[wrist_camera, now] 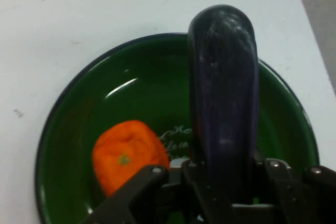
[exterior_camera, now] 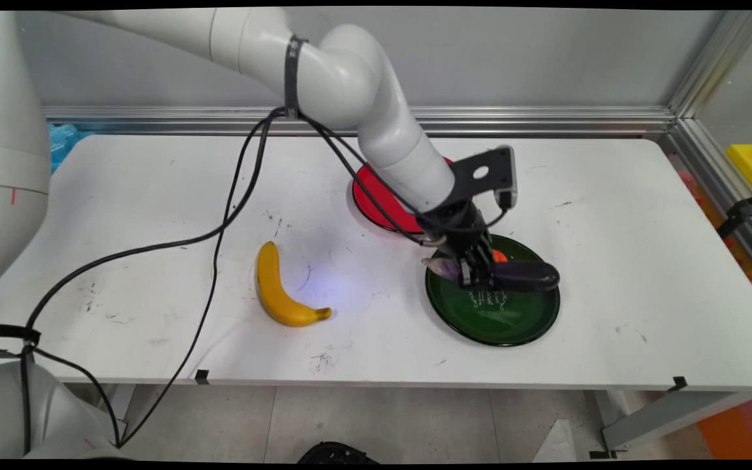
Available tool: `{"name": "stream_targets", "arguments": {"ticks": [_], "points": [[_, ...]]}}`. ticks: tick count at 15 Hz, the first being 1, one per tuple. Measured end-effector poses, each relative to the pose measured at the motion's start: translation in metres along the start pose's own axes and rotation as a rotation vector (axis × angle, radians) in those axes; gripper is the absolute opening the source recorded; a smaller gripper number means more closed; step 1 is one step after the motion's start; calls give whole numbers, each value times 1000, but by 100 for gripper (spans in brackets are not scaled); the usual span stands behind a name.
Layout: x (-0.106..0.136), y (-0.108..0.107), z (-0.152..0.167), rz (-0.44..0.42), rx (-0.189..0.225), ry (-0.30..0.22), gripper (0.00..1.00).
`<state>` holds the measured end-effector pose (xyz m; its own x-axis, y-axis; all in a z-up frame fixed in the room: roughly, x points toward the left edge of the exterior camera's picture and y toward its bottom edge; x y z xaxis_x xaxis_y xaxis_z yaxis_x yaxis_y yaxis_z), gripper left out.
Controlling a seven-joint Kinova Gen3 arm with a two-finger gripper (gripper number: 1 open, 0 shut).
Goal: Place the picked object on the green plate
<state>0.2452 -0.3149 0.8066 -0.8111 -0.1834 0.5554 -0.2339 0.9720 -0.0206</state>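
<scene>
My gripper is shut on a dark purple eggplant, holding it level just above a green plate. In the hand view the eggplant runs lengthwise away from the gripper over the plate. An orange fruit lies in the plate to the eggplant's left. In the main view only a sliver of the orange fruit shows behind the hand.
A red plate lies just behind the green one, partly hidden by the arm. A yellow banana lies on the white table to the left. Black cables hang from the arm across the table's left half.
</scene>
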Motion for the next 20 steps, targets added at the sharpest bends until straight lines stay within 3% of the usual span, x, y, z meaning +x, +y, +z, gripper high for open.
{"name": "stream_targets", "arguments": {"ticks": [6,14,15,20], "points": [[-8,17,21,12,5,-11,0],[-20,18,40,20,21,-17,0],[-20,18,42,19,19,-12,100],[-18,17,42,23,6,12,100]]}}
